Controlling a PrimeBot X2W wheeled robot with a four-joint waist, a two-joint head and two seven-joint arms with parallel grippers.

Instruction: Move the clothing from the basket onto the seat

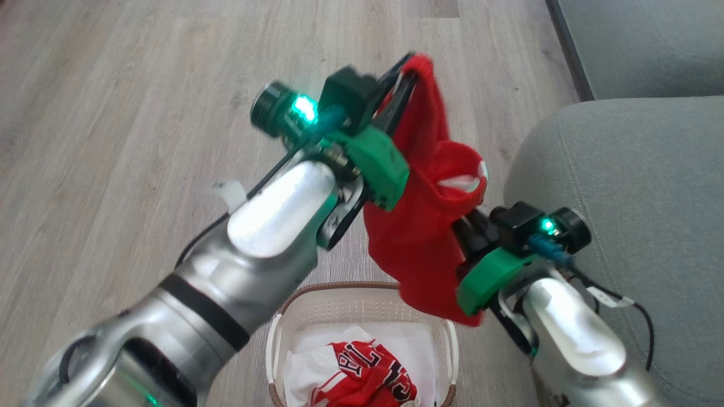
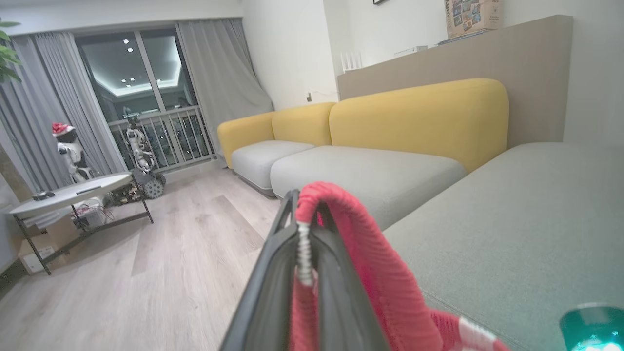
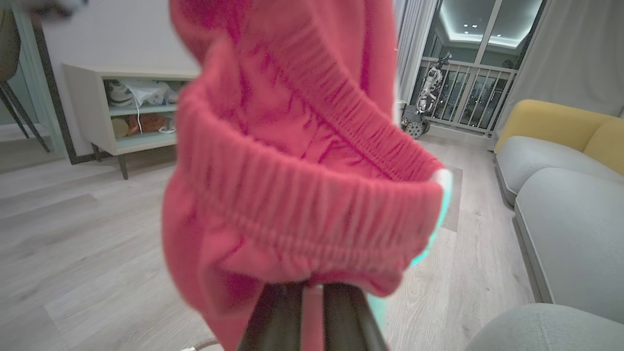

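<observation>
Nearest, bottom of head view: small oval cream-white perforated plastic basket (image 1: 339, 305) with brown braided rim, on the floor; inside it a crumpled red jersey (image 1: 370, 373) with black-and-white block lettering, lying on a plain white cloth (image 1: 302, 367); both in the basket. Over its far rim hangs a soft red garment (image 1: 421, 232) with elastic waistband and white trim, clear of the basket, pinched at two points; right gripper (image 1: 466, 226) nearer, long dark fingers (image 3: 280, 312) clamped together on the gathered waistband; left gripper (image 1: 408, 66) farther out, fingers (image 2: 273, 273) closed tight on a ribbed red edge with white stitching. Red garment is in the air just beside the rounded corner of the large grey-green fabric seat (image 1: 622, 186), not resting on it; pale wood-plank floor (image 1: 141, 85) beyond; yellow sofa backrests (image 2: 419, 117) far off in left wrist view.
</observation>
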